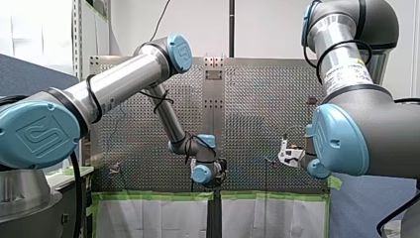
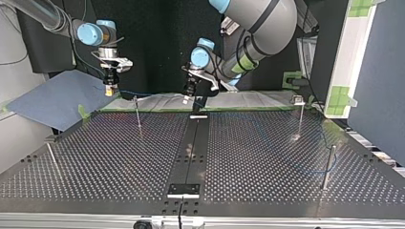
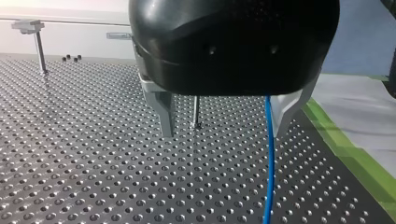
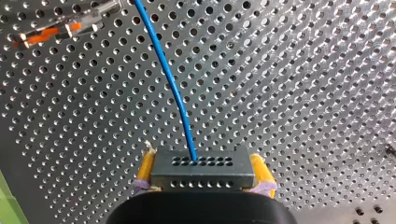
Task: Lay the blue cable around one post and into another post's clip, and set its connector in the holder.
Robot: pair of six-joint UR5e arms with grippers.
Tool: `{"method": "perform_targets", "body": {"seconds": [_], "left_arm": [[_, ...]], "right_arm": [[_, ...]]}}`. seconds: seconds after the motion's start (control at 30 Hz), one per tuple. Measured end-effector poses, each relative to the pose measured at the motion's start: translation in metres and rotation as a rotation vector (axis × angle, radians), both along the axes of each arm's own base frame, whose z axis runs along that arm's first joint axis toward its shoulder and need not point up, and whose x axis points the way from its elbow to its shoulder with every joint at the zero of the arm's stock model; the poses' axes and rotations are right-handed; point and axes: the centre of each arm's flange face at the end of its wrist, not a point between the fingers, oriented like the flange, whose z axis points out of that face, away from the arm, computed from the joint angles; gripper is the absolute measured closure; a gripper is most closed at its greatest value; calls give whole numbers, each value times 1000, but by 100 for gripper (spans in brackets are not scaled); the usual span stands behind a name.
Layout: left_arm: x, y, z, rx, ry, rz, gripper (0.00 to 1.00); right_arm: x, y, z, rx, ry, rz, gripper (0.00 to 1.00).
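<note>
In the right wrist view my right gripper (image 4: 202, 161) is shut, its yellow pads (image 4: 145, 170) clamping a dark grey connector block (image 4: 203, 173). The blue cable (image 4: 173, 88) rises out of the block over the perforated plate. My left gripper (image 3: 224, 133) hangs open just above the plate. The blue cable (image 3: 270, 154) drops between its fingers, close to one finger (image 3: 285, 114) and free of both. In the top view my right gripper (image 2: 110, 90) is at the far left edge of the table and my left gripper (image 2: 191, 100) near the far middle.
Thin posts stand on the plate: one (image 2: 137, 114) near my right gripper, two (image 2: 300, 119) (image 2: 328, 167) at the top view's right, one (image 2: 51, 157) at its left. A post with an orange clip (image 4: 60, 28) lies ahead of my right gripper. A black bracket (image 2: 183, 190) sits on the centre strip.
</note>
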Motion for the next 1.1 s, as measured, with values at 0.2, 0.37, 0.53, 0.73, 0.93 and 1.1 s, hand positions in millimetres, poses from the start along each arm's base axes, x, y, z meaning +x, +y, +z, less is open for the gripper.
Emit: {"method": "perform_targets", "body": {"seconds": [0.2,0.37,0.53,0.73,0.93,1.1], "left_arm": [[0,2,0,47,-19,29,0],[1,4,0,89,-34,52,0],[1,5,0,130,-51,58,0],[2,4,1,169,-74,57,0],[2,3,1,174,-83,49,0],[2,3,2,172,-84,45,0]], "right_arm": [[0,0,0,0,0,0,100],[0,0,0,1,0,0,100],[1,0,0,1,0,1,100],[1,1,0,1,0,2,100],[2,1,0,1,0,2,100],[2,1,0,1,0,2,100]]}}
